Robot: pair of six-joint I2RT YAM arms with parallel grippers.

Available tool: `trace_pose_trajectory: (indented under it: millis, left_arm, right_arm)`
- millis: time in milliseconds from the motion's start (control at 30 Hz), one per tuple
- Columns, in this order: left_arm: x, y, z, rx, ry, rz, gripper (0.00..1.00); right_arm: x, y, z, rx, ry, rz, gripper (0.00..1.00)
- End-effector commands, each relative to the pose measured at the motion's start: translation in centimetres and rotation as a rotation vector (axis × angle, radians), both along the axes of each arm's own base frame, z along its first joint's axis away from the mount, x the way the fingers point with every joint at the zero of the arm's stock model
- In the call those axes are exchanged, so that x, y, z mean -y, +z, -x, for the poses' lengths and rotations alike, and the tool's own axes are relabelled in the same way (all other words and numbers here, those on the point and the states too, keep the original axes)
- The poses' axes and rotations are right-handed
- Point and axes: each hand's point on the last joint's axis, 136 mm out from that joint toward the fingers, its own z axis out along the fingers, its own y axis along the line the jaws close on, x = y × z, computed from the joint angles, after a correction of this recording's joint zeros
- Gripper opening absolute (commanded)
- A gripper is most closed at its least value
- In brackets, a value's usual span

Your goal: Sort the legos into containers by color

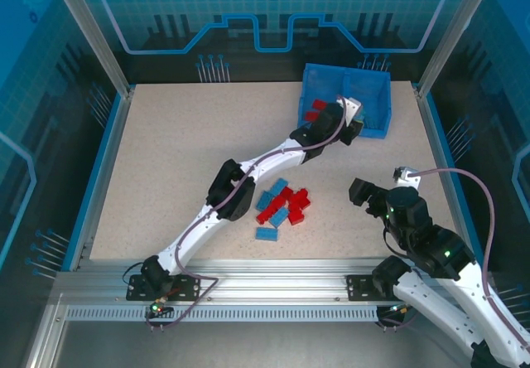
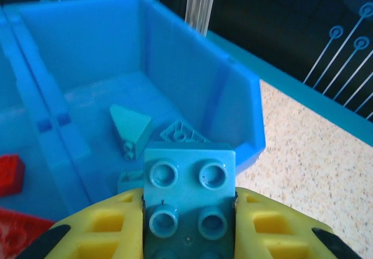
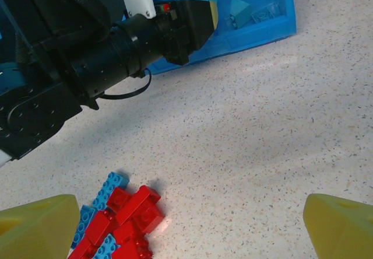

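My left gripper (image 2: 189,215) pinches a light blue brick (image 2: 189,183) between its yellow fingers (image 2: 99,230). It is at the near edge of the bin (image 2: 192,55), on the far right of the table (image 1: 182,152). In front of it is the right compartment (image 2: 99,107), where other light blue pieces (image 2: 131,128) lie. Red bricks (image 2: 10,174) are in the left one, beyond the divider (image 2: 49,119).

I judge the step in hand is the release. I would bring the brick fully over the wall, away from the divider, keep it low, then let the fingers part.

The right gripper (image 3: 189,224) is spread wide above the table, just beside the pile of unsorted bricks (image 1: 281,206).

I can read no brand, label or writing anywhere.
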Motion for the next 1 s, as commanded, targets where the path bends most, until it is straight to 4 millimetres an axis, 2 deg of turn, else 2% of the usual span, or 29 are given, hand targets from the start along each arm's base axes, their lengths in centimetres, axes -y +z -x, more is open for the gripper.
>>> trace_pose_trajectory:
  millis: [0,100,200,333,433,533,700,800,833,867,900,967]
  left_arm:
    - [1.6,3.5,-0.6,0.171,-0.041,0.049,0.28]
    - [1.6,3.5,-1.6,0.261,-0.012,0.031,0.34]
    - [0.5,3.9,-3.1,0.313,0.041,0.05,0.4]
    - [-1.1,4.8,-4.7,0.336,0.076,0.08,0.66]
    - [-1.4,6.2,-4.6,0.344,0.07,0.072,0.8]
    - [-1.2,7.7,-3.6,0.337,0.051,0.08,0.85]
    - [-1.8,12.8,0.0,0.331,0.024,0.214,0.88]
    - [-4.3,16.0,3.5,0.311,0.023,0.324,0.9]
    - [-5.4,16.6,5.0,0.299,0.013,0.355,0.91]
    - [-6.7,17.9,6.9,0.298,0.003,0.381,0.91]
    - [-7.8,18.2,8.4,0.284,0.002,0.38,0.92]
    - [-10.5,17.5,11.9,0.224,-0.004,0.328,0.94]
  right_arm:
    - [0.1,-0.3,0.2,-0.002,0.003,0.012,1.0]
    - [0.0,-0.3,0.1,-0.001,0.01,0.009,1.0]
    - [-0.2,-0.5,0.1,-0.003,0.017,0.004,1.0]
    - [-0.8,-0.8,0.1,-0.019,0.038,-0.01,1.0]
    - [-0.9,-1.0,0.1,-0.034,0.041,-0.009,1.0]
    - [-0.9,-1.1,0.1,-0.038,0.039,-0.011,1.0]
    - [-0.5,-1.5,0.3,-0.051,0.025,-0.002,1.0]
    - [-0.5,-2.2,0.2,-0.081,0.018,0.013,0.99]
    - [-0.4,-2.6,0.2,-0.117,0.008,0.027,0.99]
    - [-0.5,-3.0,0.0,-0.168,0.008,0.055,0.99]
    - [-0.5,-3.3,-0.2,-0.213,0.005,0.078,1.0]
    - [-0.6,-4.3,-1.3,-0.328,-0.008,0.13,1.0]
